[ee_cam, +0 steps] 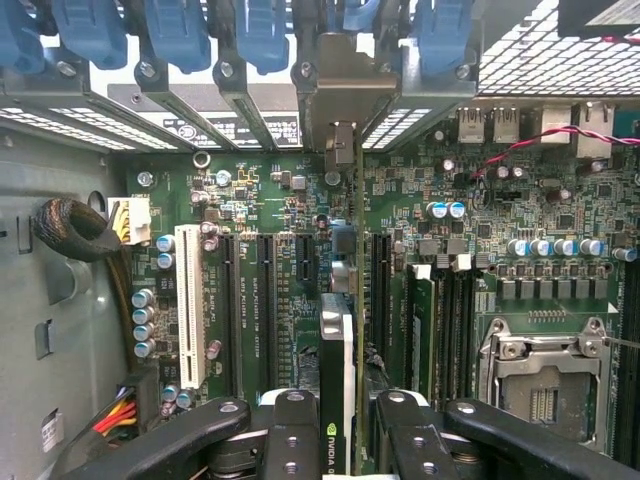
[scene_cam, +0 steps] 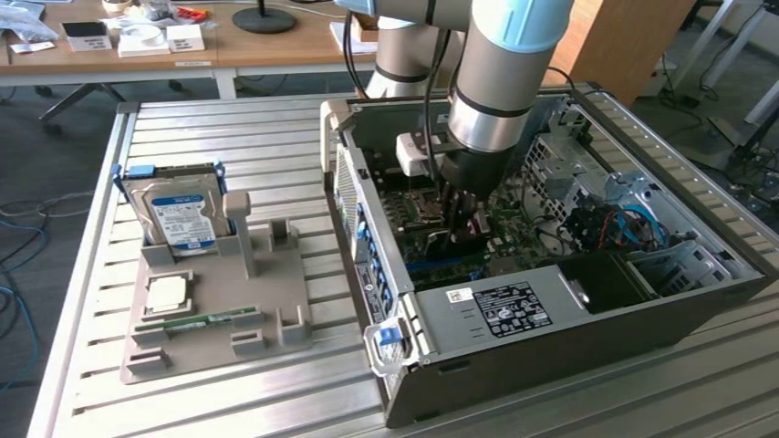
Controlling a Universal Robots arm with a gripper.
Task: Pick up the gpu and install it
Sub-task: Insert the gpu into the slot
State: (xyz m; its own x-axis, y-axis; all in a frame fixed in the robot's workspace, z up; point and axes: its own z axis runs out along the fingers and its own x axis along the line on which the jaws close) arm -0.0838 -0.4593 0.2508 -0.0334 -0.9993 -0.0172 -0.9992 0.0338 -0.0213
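**GPU held edge-on over motherboard, inside open case**

Metal slatted table (scene_cam: 244, 137) carries everything. On exterior view's right sits the open PC case (scene_cam: 681, 301), side panel off, motherboard (scene_cam: 420, 214) exposed inside. UR arm (scene_cam: 505, 73) reaches down into the case from the far side.

On exterior view's left, a grey fixture tray (scene_cam: 213, 301) w/ silver hard drive (scene_cam: 181, 214) standing upright at its far end; a CPU chip (scene_cam: 167, 294) and narrow memory stick (scene_cam: 195, 322) lie nearer.

Gripper (scene_cam: 462, 224) is low inside case, just above the board. Wrist view: gripper (ee_cam: 338, 440) fingers (ee_cam: 290, 435) pinch the gpu (ee_cam: 337, 370) between them, card edge-on, over the board among the long black expansion slots (ee_cam: 268, 300). Its silver end bracket (ee_cam: 340, 145) stands at the rear slot openings, below the blue clips (ee_cam: 260, 35). Empty CPU socket (ee_cam: 540, 385) lies off to one side.
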